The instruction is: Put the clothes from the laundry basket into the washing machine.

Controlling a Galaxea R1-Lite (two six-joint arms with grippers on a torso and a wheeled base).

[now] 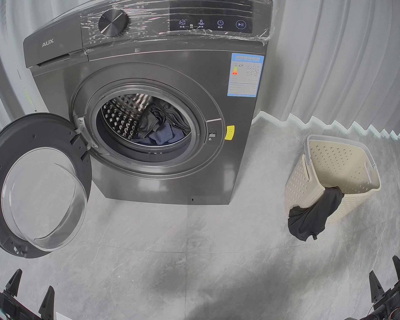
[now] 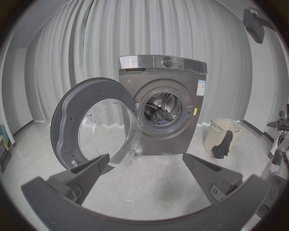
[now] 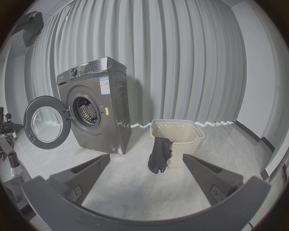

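Black left claw (image 2: 146,157) and right claw (image 3: 146,156), both wide apart, empty, far from the dark garment (image 1: 312,214).

1. In the upper left of the head view, short white brand lettering (image 1: 47,43) stands on the drawer front (image 1: 62,48) of the washing machine (image 1: 166,183).
2. At the top middle, the dark control panel (image 1: 210,12) shows a row of small white icons (image 1: 201,23). Their captions are too small to read.
3. At the right end of this row stands a round start-and-pause sign (image 1: 241,24).
4. Fine marks lie around the dial (image 1: 112,22), too small to read.
5. Right of the door opening, a blue label (image 1: 245,74) carries a coloured scale, a square code and lines of print too small to read.
6. Below it, a small yellow sticker (image 1: 229,132); I cannot read its print.
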